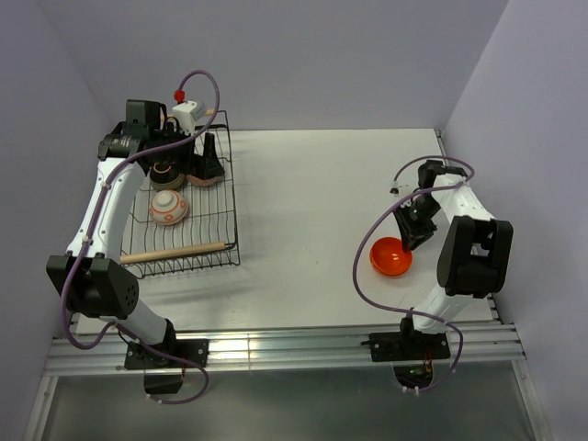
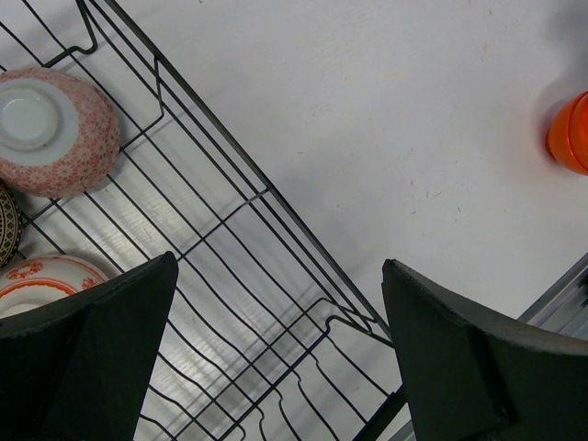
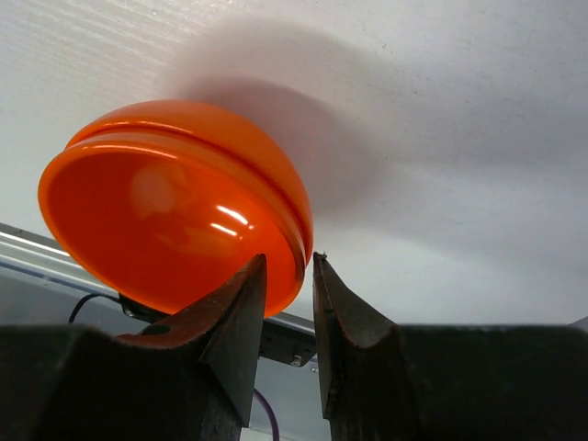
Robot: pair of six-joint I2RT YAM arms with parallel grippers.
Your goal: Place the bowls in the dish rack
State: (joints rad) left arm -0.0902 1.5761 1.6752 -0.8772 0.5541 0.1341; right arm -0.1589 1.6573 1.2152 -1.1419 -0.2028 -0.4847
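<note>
- Straddling the rim of the orange bowl (image 3: 175,202), the right gripper (image 3: 280,266) has its fingers drawn to a narrow gap, with one fingertip against the bowl's inside and the other just outside the lip.
- That bowl is near the right edge of the worktop (image 1: 303,184), toward the near right corner. In the right wrist view it is tipped so that its glossy hollow faces the camera. Whether its base touches the surface cannot be told.
- Along the left edge lies the dish rack (image 1: 231,211), running up toward the far left corner, with a wooden handle (image 1: 175,251) across its near end.
- About midway along the rack, the red-and-white patterned bowl (image 1: 169,208) rests upside down on the wires.
- Just beyond it is a brownish bowl (image 1: 165,173), partly hidden by the left arm and its cable.
- Beside the brownish bowl, to its right, the pinkish bowl (image 2: 83,138) also lies upside down, its pale foot ring uppermost.
- Over the far part of the rack hangs the left gripper (image 2: 277,266), its fingers spread wide, with only rack wires and bare worktop showing between them.
</note>
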